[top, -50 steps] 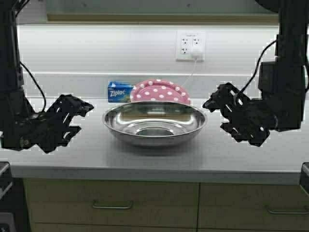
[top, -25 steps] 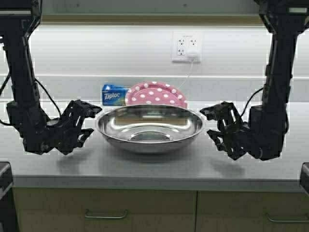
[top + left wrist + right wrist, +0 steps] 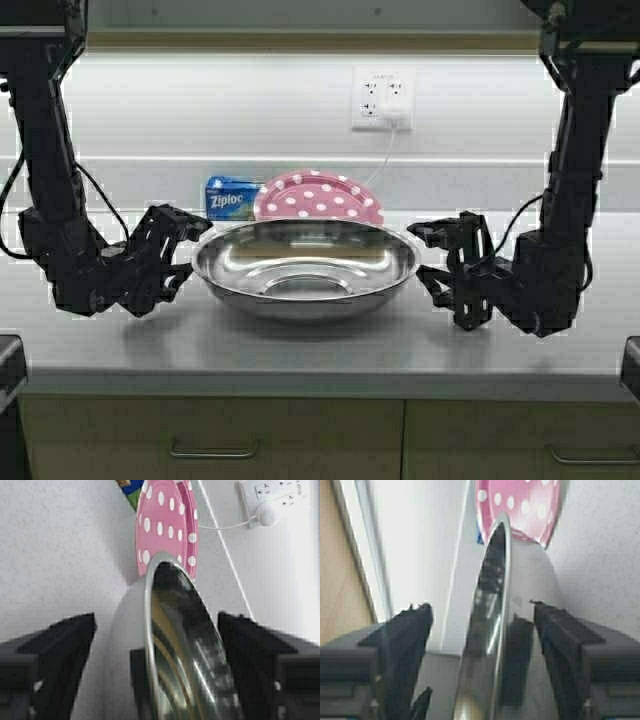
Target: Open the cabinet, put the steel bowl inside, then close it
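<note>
Both pincers gape open: the left pincer [image 3: 187,250] and right pincer [image 3: 430,258] each straddle the bowl's [image 3: 306,267] rim.

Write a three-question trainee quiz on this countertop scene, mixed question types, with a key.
1. True or false: the left gripper is shut on the steel bowl.
2. What leans on the wall behind the bowl? A) pink dotted plate B) a dark pot C) a kettle
3. Fill in: in its wrist view, the bowl's rim runs ____ the open jaws of the right gripper.

Key: 1 false, its jaws are open around the rim; 2 A; 3 between.
</note>
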Controlling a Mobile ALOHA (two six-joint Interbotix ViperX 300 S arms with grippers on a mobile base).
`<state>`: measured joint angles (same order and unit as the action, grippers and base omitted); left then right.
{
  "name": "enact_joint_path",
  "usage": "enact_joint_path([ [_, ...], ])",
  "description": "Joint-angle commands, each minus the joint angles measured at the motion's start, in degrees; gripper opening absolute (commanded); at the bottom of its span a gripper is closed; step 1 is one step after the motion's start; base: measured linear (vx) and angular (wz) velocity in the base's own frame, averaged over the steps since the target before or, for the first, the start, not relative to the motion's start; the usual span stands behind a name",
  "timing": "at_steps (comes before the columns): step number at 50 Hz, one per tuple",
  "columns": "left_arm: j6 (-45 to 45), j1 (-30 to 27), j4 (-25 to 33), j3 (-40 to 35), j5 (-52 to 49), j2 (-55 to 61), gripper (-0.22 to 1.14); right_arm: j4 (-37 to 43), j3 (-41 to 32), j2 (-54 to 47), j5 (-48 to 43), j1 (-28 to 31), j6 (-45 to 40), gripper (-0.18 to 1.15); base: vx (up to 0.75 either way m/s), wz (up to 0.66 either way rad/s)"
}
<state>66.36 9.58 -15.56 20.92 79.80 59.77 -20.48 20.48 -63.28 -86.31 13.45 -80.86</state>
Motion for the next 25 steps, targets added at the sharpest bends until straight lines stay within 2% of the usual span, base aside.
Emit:
enact_joint_path([
  [1,0.00,0.00,-0.18,-0.18,-0.09,-1.32,1.02,-2.02,-1.14,0.44,0.26,0.35,-1.05,0.85,0.00,0.00],
  [10,0.35,-0.09,-0.26,0.18,0.00,-1.32,0.99,-4.04,-1.93,0.44,0.26,0.35,-1.23,0.66,0.00,-0.01],
  [14,1.05,0.00,-0.53,0.18,-0.09,-1.41,0.87,-4.13,-2.02,0.00,0.26,0.35,-1.32,0.59,-0.01,0.00],
  [18,1.58,-0.09,-1.23,0.18,-0.09,-1.49,0.61,-4.13,-2.02,-0.44,0.26,0.35,-1.32,0.54,0.00,0.00],
  [25,1.49,0.00,-1.67,0.79,-0.09,-1.93,-0.06,-3.96,-1.93,-1.14,0.26,0.35,-2.02,0.43,0.00,0.00],
])
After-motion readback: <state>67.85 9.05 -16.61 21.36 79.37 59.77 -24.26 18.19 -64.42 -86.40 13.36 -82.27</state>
